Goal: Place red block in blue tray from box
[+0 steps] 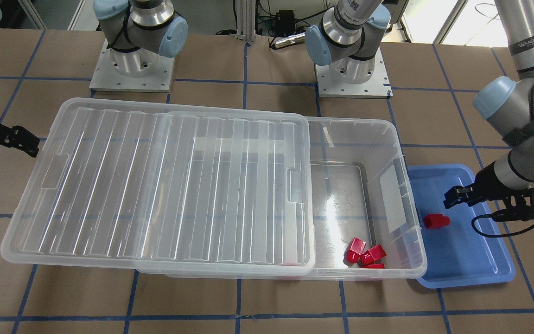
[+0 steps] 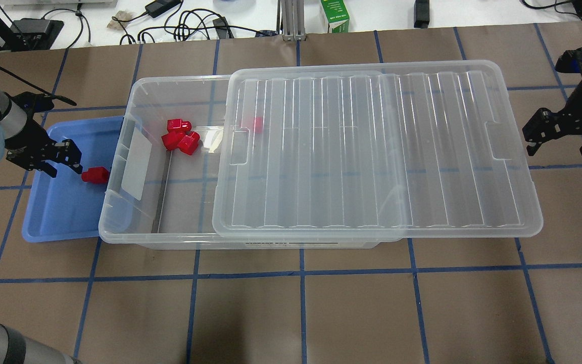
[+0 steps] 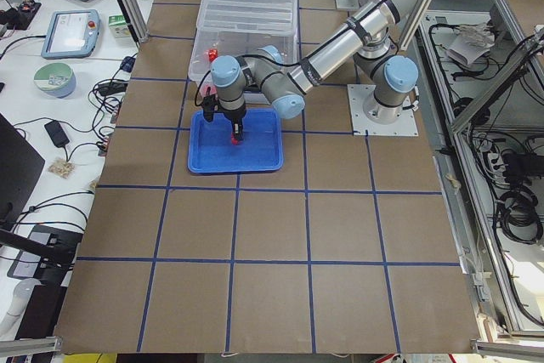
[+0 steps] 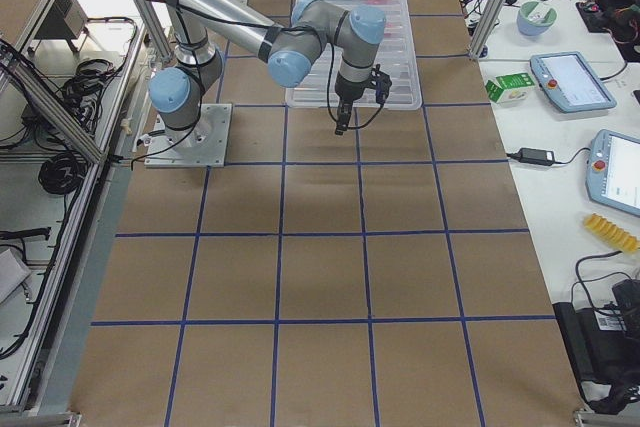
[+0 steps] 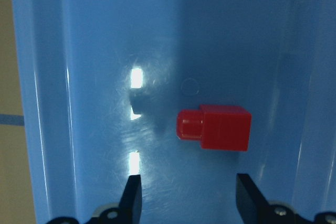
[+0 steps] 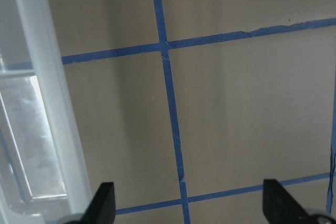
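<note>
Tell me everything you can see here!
Box: one, clear, mid-table.
Lid: one, clear, ribbed, covering most of the box.
Blue tray: one, blue, beside the box's open end.
Red block: one, red, in the tray.
Other red blocks: three, red, box's open end; another red shape shows through the lid.
Table: one, brown, blue tape lines.
Left gripper: one, black, open over the tray.
Right gripper: one, black, open beside the lid.

Brown table [image 2: 351, 313] gridded with blue tape [image 2: 302, 313]; white side bench [image 4: 560, 207] strewn with cables [image 2: 195, 25]
</note>
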